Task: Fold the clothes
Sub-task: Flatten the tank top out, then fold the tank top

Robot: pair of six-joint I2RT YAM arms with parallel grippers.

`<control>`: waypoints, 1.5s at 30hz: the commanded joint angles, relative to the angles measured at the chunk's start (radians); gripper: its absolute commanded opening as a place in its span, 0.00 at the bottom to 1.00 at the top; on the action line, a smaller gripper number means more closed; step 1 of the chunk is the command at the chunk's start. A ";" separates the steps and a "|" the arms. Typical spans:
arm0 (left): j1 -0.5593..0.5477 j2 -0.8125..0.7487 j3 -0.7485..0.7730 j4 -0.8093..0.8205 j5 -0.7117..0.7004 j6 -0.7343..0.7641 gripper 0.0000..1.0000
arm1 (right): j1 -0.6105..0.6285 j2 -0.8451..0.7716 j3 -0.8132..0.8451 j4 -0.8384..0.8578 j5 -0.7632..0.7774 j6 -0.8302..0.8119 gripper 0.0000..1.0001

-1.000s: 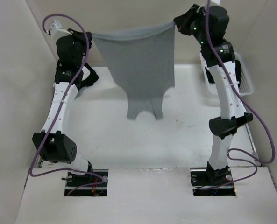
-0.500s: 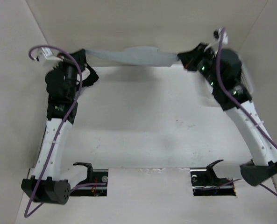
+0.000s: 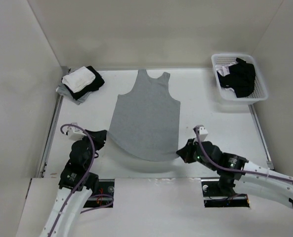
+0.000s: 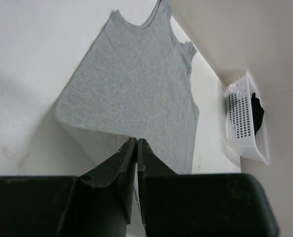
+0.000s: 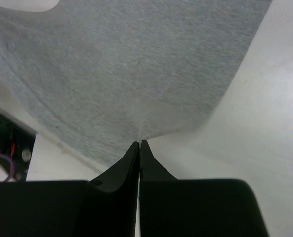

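Item: grey tank top (image 3: 145, 116), spread flat mid-desk (image 3: 210, 123), neck toward the far wall, hem toward me.

Left pincer (image 3: 101, 138): clenched on the hem's left corner. Right pincer (image 3: 182, 152): clenched on the right corner.

Overhead view only: the hem rides slightly off the desk, casting a shadow. A folded pile (image 3: 82, 81), white over black, sits at the far left.

Right wrist view only: I see the knit gathered to a point at the closed fingertips (image 5: 131, 155).

Left wrist view: white slotted basket (image 4: 240, 123) with a black garment (image 4: 257, 111) inside, far right.
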 commanded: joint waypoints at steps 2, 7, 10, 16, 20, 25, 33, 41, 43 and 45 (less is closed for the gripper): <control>-0.046 -0.066 0.008 -0.226 -0.017 -0.128 0.04 | 0.157 -0.083 -0.043 -0.094 0.099 0.247 0.01; -0.091 -0.072 0.024 -0.250 -0.082 -0.150 0.04 | 0.202 -0.065 -0.025 -0.102 0.108 0.275 0.02; -0.085 0.093 0.025 -0.038 -0.125 -0.108 0.04 | 0.011 0.050 0.044 -0.007 0.046 0.111 0.02; -0.051 0.726 0.174 0.552 -0.111 -0.044 0.04 | -0.417 0.407 0.265 0.298 -0.205 -0.130 0.02; 0.017 1.111 0.439 0.723 -0.070 -0.016 0.04 | -0.586 0.703 0.516 0.395 -0.298 -0.173 0.02; 0.075 1.506 0.874 0.709 -0.011 -0.018 0.04 | -0.748 1.054 0.903 0.383 -0.357 -0.167 0.01; 0.139 1.751 1.147 0.589 0.035 -0.005 0.39 | -0.840 1.405 1.289 0.237 -0.401 -0.095 0.43; 0.106 1.337 0.393 0.879 -0.042 -0.038 0.34 | -0.765 1.031 0.693 0.452 -0.363 -0.084 0.19; 0.101 1.271 0.264 0.902 -0.021 -0.050 0.34 | -0.731 0.946 0.538 0.527 -0.348 -0.046 0.06; 0.101 1.227 0.168 0.925 0.015 -0.056 0.37 | -0.700 0.883 0.409 0.597 -0.340 -0.011 0.03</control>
